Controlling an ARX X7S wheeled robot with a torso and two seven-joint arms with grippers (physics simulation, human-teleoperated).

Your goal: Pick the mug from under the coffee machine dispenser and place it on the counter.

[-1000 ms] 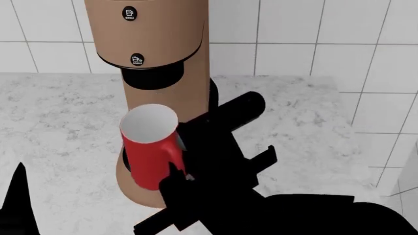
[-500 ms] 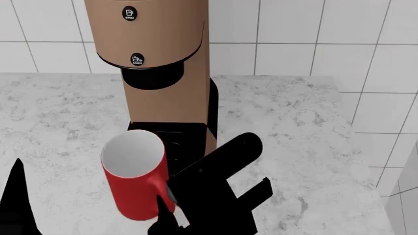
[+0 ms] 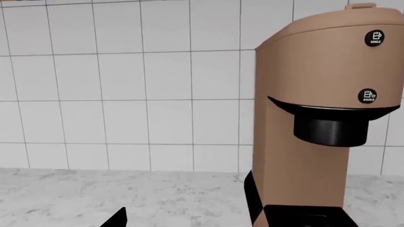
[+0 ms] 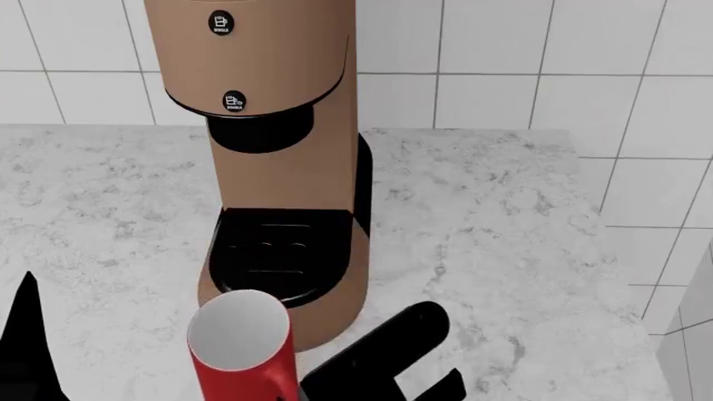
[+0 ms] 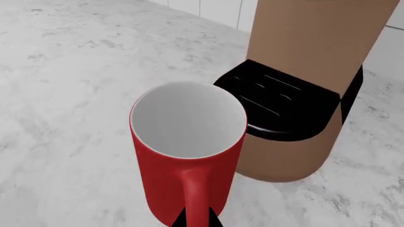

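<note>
Red mug (image 4: 242,352) clear of dispenser (image 4: 260,132), already on tabletop (image 4: 513,225).
Right fingers (image 5: 196,220) pinch its handle near the drip tray (image 4: 284,251); letting go remains. Left fingers' state cannot be told.

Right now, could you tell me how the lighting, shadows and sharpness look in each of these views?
Head view: flat, even render light, sharp, no glare; the mug is cut off at the frame's bottom. Right wrist view: crisp, with soft shading under the drip tray. Left wrist view: evenly lit, the dispenser sharp, no blur.
</note>
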